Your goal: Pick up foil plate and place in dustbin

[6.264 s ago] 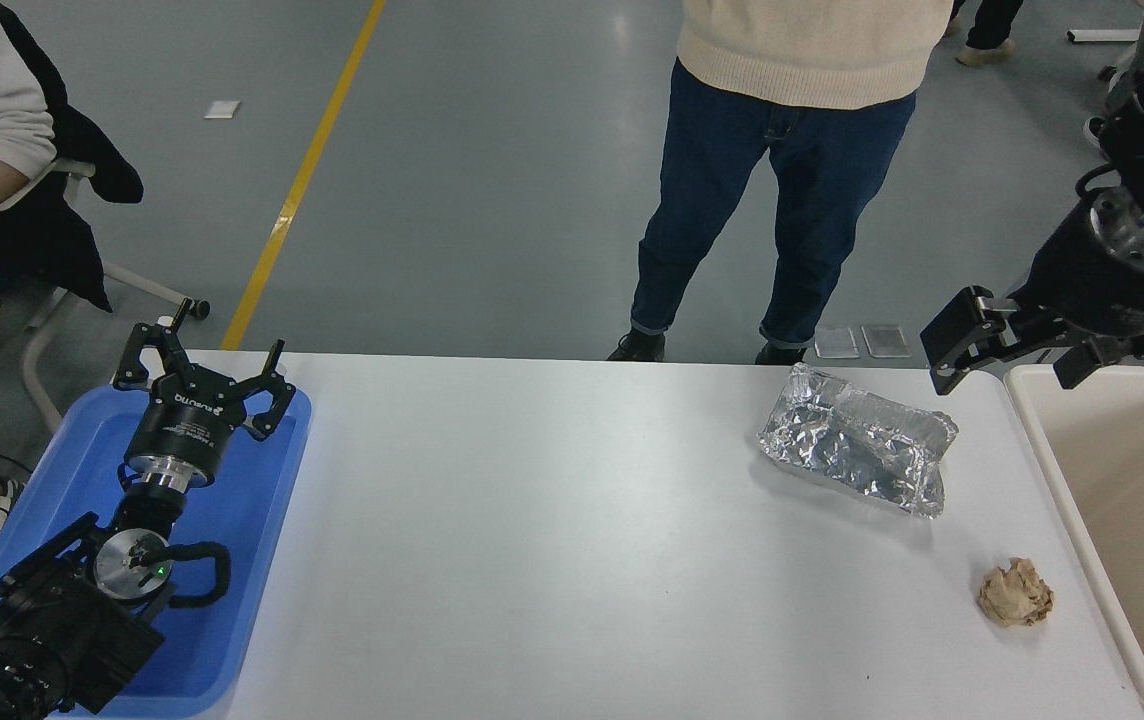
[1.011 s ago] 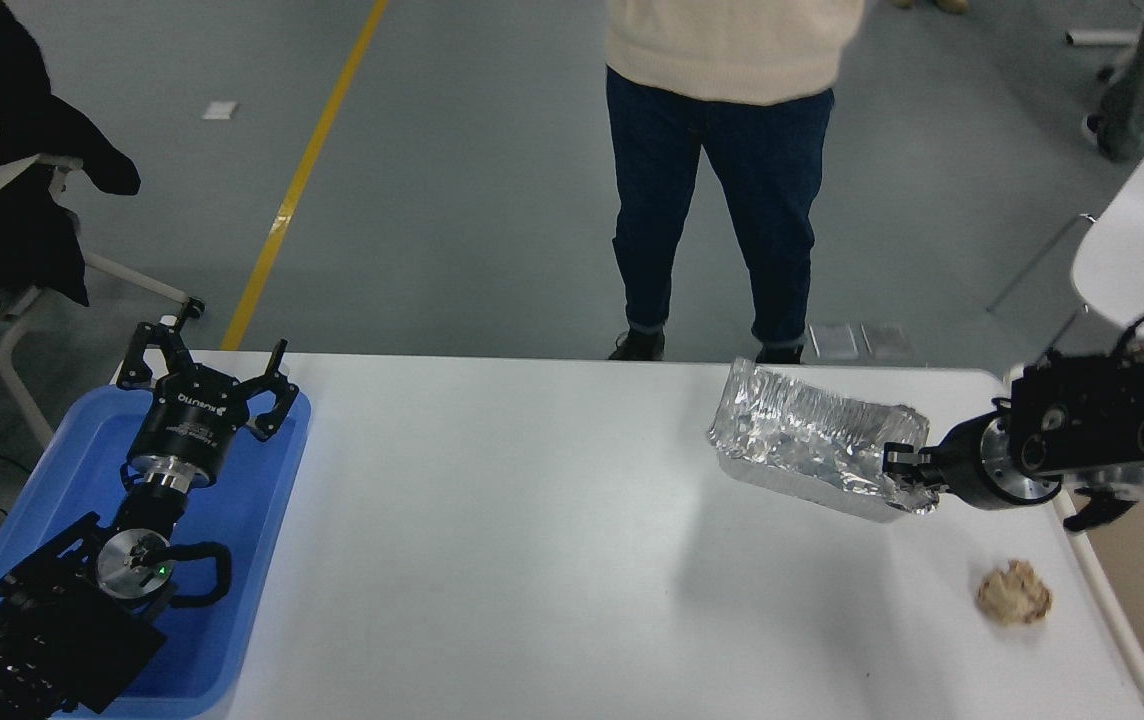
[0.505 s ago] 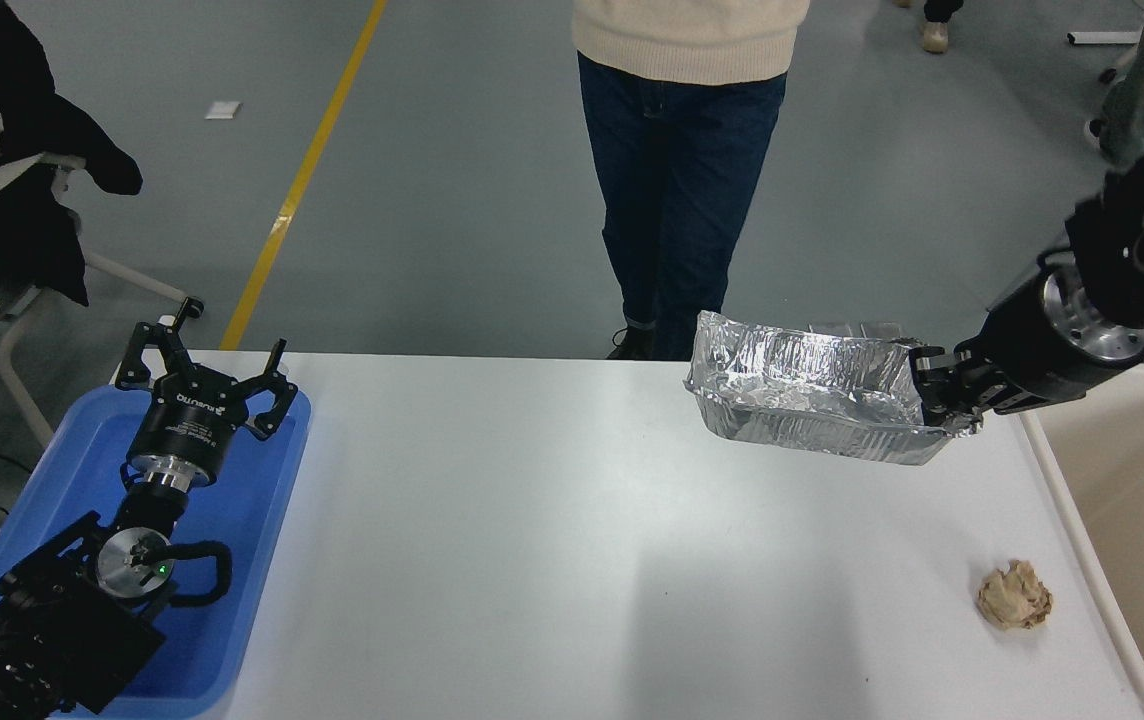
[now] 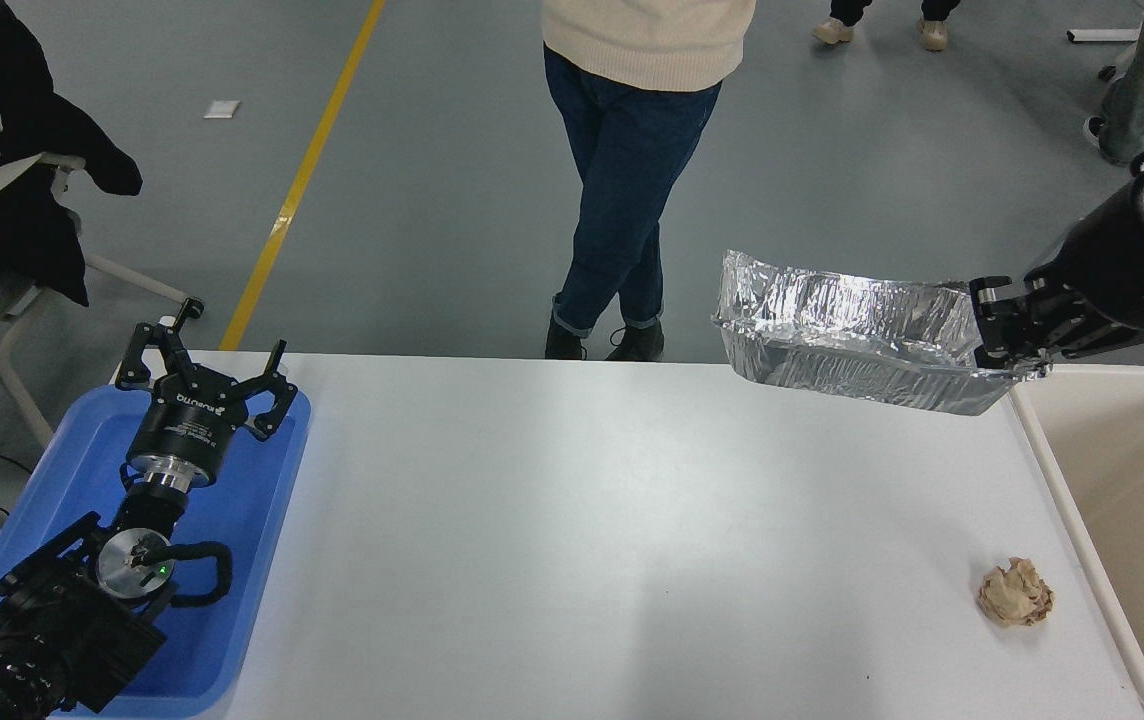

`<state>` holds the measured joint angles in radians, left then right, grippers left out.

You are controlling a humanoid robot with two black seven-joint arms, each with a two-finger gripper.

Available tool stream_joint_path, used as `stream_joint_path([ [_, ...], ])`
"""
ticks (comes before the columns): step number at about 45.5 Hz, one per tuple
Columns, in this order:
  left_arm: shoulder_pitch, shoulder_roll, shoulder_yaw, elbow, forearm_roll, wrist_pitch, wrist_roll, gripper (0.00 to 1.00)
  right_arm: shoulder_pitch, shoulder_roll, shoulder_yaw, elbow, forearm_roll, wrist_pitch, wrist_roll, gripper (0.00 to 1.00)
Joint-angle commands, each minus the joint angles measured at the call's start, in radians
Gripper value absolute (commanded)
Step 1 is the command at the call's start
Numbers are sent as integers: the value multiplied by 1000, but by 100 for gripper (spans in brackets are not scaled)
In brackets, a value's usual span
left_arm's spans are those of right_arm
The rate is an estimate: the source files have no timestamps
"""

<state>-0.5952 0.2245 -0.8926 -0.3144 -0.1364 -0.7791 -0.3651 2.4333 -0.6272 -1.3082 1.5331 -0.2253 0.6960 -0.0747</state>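
Observation:
The foil plate (image 4: 852, 335) is a shiny wrinkled silver tray held in the air above the table's far right edge, its long side roughly level. My right gripper (image 4: 1000, 330) is shut on its right end rim, with the arm coming in from the right edge. The dustbin (image 4: 1037, 455), a cream-beige bin with a thick rim, stands at the table's right side, just right of and below the plate. My left gripper (image 4: 204, 385) is open and parked over the blue tray at the lower left.
A tan paper wad (image 4: 1016, 593) lies on the white table (image 4: 572, 540) near the bin's rim. A blue tray (image 4: 262, 480) sits at the left edge. A person (image 4: 632, 150) in jeans stands at the far side; another sits at the top left.
My right gripper has lifted the foil plate up off the table and carried it right, toward the dustbin. The standing person has stepped left. The left arm has not moved.

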Motion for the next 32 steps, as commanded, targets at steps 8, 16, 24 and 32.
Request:
stream_joint_path([
  [8, 0, -1, 0, 0, 0, 0, 0, 100, 15, -213, -319, -122, -12, 4, 0, 0],
  [16, 0, -1, 0, 0, 0, 0, 0, 100, 4, -264, -453, -198, -12, 2, 0, 0],
  [24, 0, 1, 0, 0, 0, 0, 0, 100, -112, -370, -418, -339, -9, -21, 0, 0],
  [32, 0, 1, 0, 0, 0, 0, -2, 100, -448, -390, -217, -504, 8, -101, 0, 0],
])
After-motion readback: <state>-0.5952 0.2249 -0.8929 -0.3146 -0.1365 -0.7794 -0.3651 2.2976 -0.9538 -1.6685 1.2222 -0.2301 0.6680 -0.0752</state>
